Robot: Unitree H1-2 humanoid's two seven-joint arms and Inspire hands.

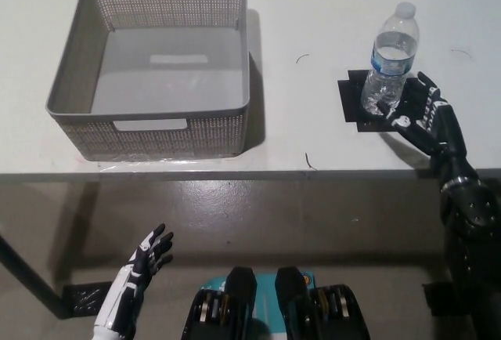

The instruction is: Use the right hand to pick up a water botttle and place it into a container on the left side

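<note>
Beside ribbed clear plastic bottle (389, 61), open black hand (423, 113)

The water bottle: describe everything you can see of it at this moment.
The water bottle is clear plastic with a white cap and a blue label band around its upper body. It stands upright on a black square patch on the white table, well to the right of the grey basket. The cap is on. The black right hand is open right beside its base, fingers spread; whether it touches the bottle cannot be told.
</note>
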